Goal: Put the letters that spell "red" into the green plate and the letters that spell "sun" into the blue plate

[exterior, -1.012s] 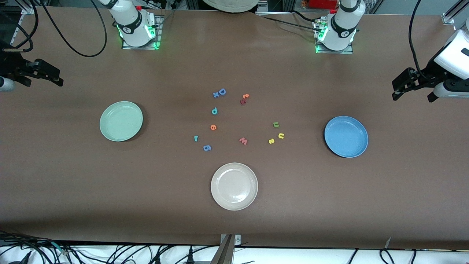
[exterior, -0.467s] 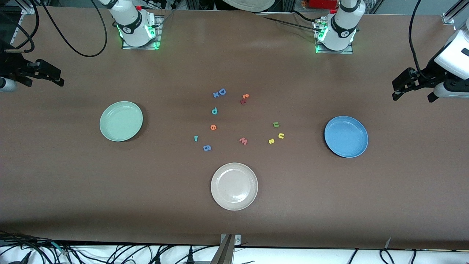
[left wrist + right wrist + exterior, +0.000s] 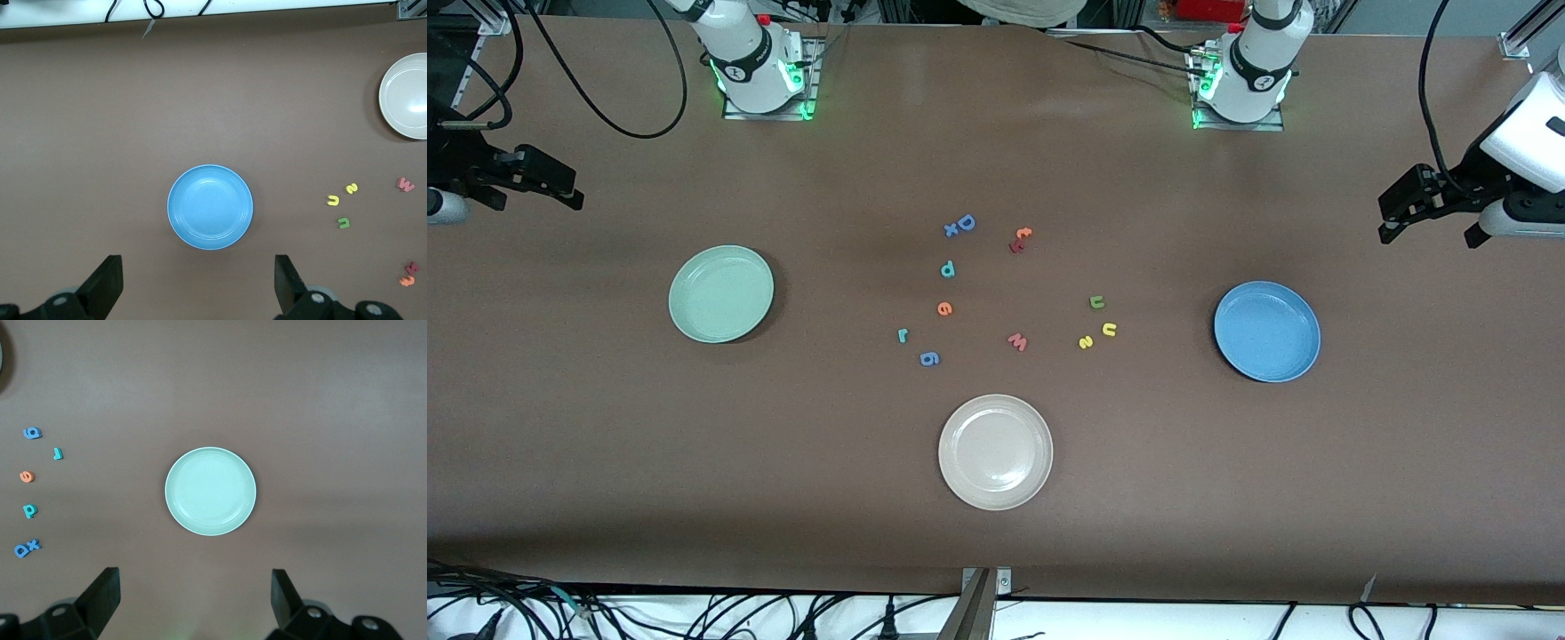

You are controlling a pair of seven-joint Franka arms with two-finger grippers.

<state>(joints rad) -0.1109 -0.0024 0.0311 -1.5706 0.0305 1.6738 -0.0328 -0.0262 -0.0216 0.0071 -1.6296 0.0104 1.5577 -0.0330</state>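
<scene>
Both tools wide open and empty: left tool [image 3: 193,293] over the surface by the blue plate [image 3: 1266,331], right tool [image 3: 190,607] near the green plate [image 3: 720,293]. Letters all loose between the plates; that blue 6 [image 3: 929,358] beside the r [image 3: 903,335] could get grabbed by mistake

The blue plate [image 3: 210,207] lies at frame centre. The left gripper [image 3: 199,288] stands open at the lower edge. Small letters [image 3: 342,203] lie at right.

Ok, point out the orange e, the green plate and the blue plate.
orange e [image 3: 944,308], front view, its middle.
green plate [image 3: 720,293], front view, bare centre.
blue plate [image 3: 1266,331], front view, bare centre.
</scene>
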